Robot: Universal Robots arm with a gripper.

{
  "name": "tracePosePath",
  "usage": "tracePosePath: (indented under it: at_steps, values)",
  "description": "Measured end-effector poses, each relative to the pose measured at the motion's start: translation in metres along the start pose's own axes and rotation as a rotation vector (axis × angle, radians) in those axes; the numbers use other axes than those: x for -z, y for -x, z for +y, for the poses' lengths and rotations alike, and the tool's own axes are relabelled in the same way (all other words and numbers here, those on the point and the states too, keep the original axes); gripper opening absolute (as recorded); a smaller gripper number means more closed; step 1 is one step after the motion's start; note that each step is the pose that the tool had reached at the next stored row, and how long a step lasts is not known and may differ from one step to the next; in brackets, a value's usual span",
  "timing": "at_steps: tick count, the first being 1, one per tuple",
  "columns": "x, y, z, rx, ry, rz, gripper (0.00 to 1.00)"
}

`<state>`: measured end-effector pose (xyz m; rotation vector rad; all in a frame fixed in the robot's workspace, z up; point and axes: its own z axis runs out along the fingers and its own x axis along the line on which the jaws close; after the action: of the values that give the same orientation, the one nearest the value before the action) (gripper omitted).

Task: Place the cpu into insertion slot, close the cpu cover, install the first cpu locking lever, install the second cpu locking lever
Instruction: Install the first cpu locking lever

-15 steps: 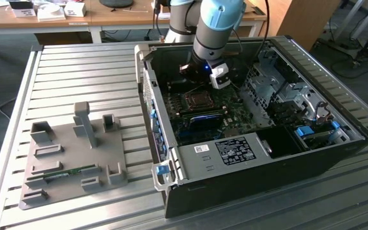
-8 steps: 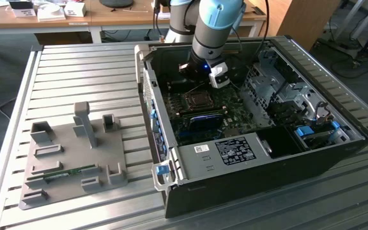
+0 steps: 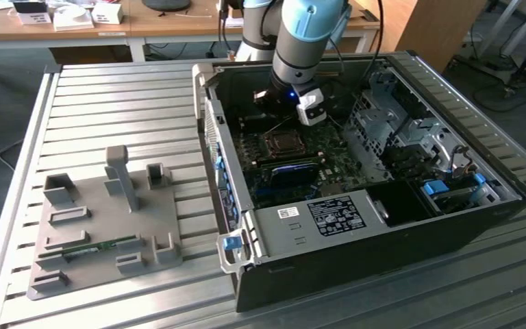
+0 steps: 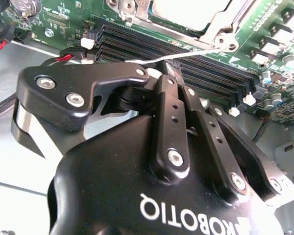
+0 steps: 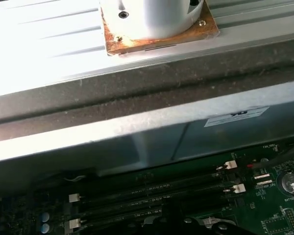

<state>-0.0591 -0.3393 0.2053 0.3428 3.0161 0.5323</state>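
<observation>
Inside the open computer case (image 3: 482, 205), my gripper (image 3: 279, 115) hangs over the green motherboard, just behind the insertion slot (image 3: 281, 142). In the second wrist view the gripper (image 4: 167, 73) has its two black fingers pressed together, shut. Their tips sit at a thin metal locking lever (image 4: 201, 52) that runs across the black memory slots (image 4: 137, 44). The lever is not pinched between them. Just beyond, the cpu cover (image 4: 219, 25) lies flat over the pale cpu (image 4: 186, 7).
The case's metal side wall (image 5: 137, 122) rises close behind the gripper, with memory slots (image 5: 152, 191) below it. Drive bays and cables (image 3: 409, 137) fill the case toward the exterior view's right. A grey fixture (image 3: 98, 226) holding a memory stick sits on the slatted table at the exterior view's left.
</observation>
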Motion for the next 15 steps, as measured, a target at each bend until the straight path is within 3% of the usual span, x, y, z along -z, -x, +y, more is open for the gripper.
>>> tracePosePath:
  at_steps: [15]
  values:
    - [0.0166,0.0001,0.0067,0.000,0.0006,0.0000,0.11]
